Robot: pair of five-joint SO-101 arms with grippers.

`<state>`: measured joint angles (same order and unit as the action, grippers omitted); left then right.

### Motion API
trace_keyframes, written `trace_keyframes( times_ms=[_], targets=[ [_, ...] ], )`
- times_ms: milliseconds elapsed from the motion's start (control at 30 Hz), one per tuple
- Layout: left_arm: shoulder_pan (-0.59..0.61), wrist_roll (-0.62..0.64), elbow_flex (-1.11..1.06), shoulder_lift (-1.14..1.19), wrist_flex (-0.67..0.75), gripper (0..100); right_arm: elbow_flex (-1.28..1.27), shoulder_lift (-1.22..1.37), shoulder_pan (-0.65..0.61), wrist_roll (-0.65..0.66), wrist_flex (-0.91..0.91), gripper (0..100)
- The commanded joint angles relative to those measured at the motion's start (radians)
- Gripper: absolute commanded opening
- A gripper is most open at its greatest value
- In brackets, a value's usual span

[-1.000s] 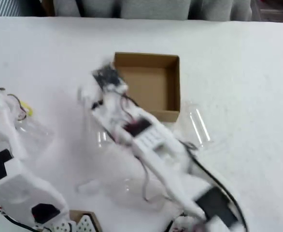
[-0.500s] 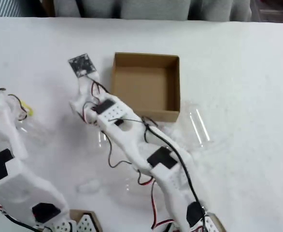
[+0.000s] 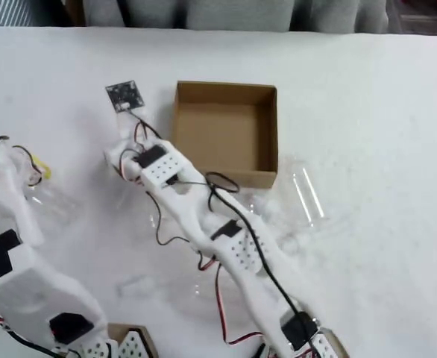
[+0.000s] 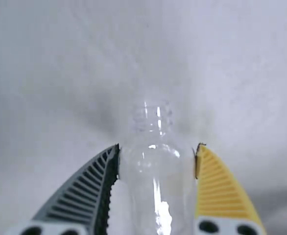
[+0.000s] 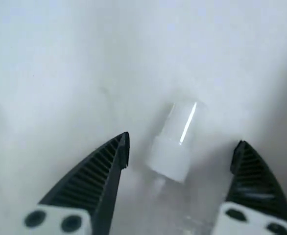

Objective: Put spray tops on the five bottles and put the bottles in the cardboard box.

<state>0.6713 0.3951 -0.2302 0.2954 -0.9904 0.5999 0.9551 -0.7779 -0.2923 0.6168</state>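
Two claws, both on something: left claw (image 4: 156, 148) is clamped on a clear bottle (image 4: 155, 196) with a bare threaded neck. Right claw (image 5: 180, 142) is spread wide either side of a white spray top (image 5: 175, 147) lying on the counter (image 5: 60, 58). Cardboard box (image 3: 220, 134) sits just beside the right arm.

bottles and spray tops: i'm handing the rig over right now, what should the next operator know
Left end effector: shut on a clear bottle whose neck is bare, no top on it.
Right end effector: open, straddling a spray top that lies on the table beside the cardboard box.
Another bottle lies right of the box.
Done: no bottle is in the box yet.
Left: top the bottles and box all five.
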Motion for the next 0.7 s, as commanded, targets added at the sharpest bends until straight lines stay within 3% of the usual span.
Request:
trace_keyframes(
  times_ms=[0, 100, 200, 367, 667],
  targets=[
    [-0.002, 0.003, 0.054, -0.005, -0.002, 2, 0.212, 0.076, 0.03, -0.008, 0.171, 19.3],
    [-0.002, 0.003, 0.054, -0.005, -0.002, 2, 0.33, 0.137, 0.033, -0.005, 0.246, 1.5],
    [-0.002, 0.003, 0.054, -0.005, -0.002, 2, 0.431, 0.179, 0.058, -0.006, 0.328, 5.4],
    [-0.002, 0.003, 0.054, -0.005, -0.002, 2, 0.608, 0.194, 0.102, 0.0, 0.481, 1.9],
    [-0.002, 0.003, 0.055, -0.005, -0.002, 2, 1.071, 0.193, 0.127, 0.0, 0.903, 1.5]
  ],
)
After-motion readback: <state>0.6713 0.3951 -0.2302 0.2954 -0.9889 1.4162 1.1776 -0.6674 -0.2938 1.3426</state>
